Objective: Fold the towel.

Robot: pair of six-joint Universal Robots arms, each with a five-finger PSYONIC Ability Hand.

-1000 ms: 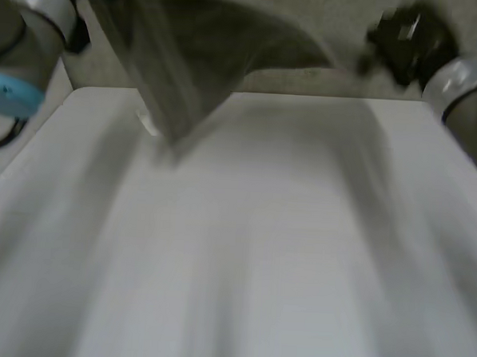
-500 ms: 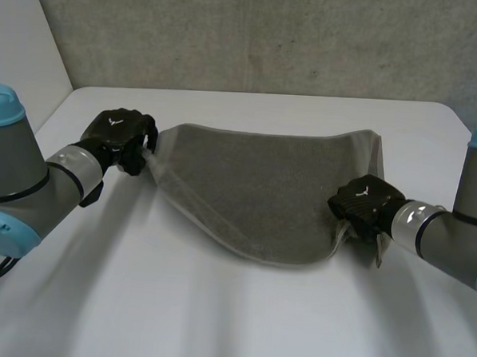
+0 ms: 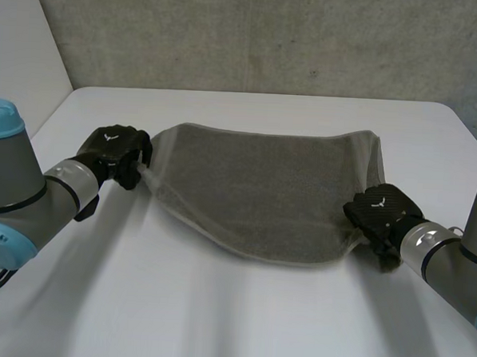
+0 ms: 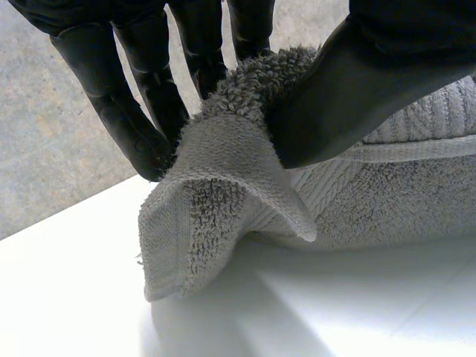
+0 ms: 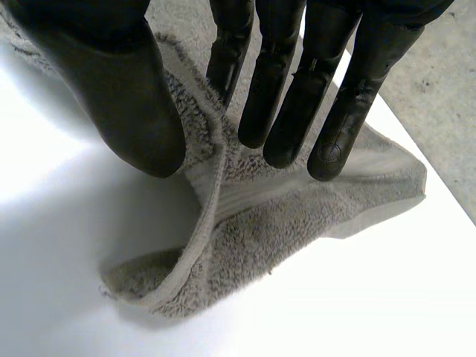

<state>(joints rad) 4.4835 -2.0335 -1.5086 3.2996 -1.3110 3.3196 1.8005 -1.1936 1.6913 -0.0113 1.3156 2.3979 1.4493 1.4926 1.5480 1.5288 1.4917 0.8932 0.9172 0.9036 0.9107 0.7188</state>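
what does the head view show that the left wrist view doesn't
Head view: the whole towel spread across the white table, with the right hand at its right end. Left wrist view: the thumb and fingers pinching a raised, folded-over corner. Shared: the left hand holding the towel's left end, over the table.

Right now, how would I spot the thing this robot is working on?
On the white table lies a grey-brown towel, spread wide. The black left hand and right hand each pinch one corner of it; it is the only soft, fuzzy thing there.
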